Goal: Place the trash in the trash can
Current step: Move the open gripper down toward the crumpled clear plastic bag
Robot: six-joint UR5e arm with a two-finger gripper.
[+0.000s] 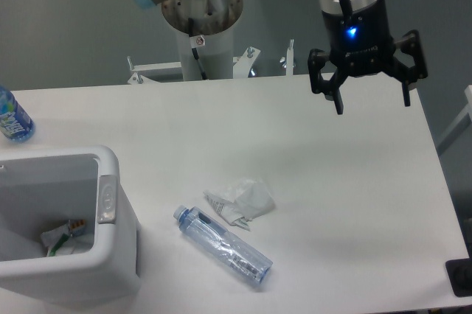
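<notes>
A crumpled whitish wrapper (240, 200) lies on the white table near its middle front. Just below and left of it a clear ribbed plastic bottle (223, 246) with a blue cap lies on its side, cap pointing up-left. The trash can (110, 240), a large white bin with a grey oval latch, stands at the front left with some scraps inside. My gripper (372, 103) hangs open above the table's far right, well away from both pieces of trash, with nothing between its fingers.
A bottle with a bright blue label (13, 120) stands at the far left edge. The arm's base column (203, 26) rises behind the table's back edge. A dark object (461, 277) sits at the front right corner.
</notes>
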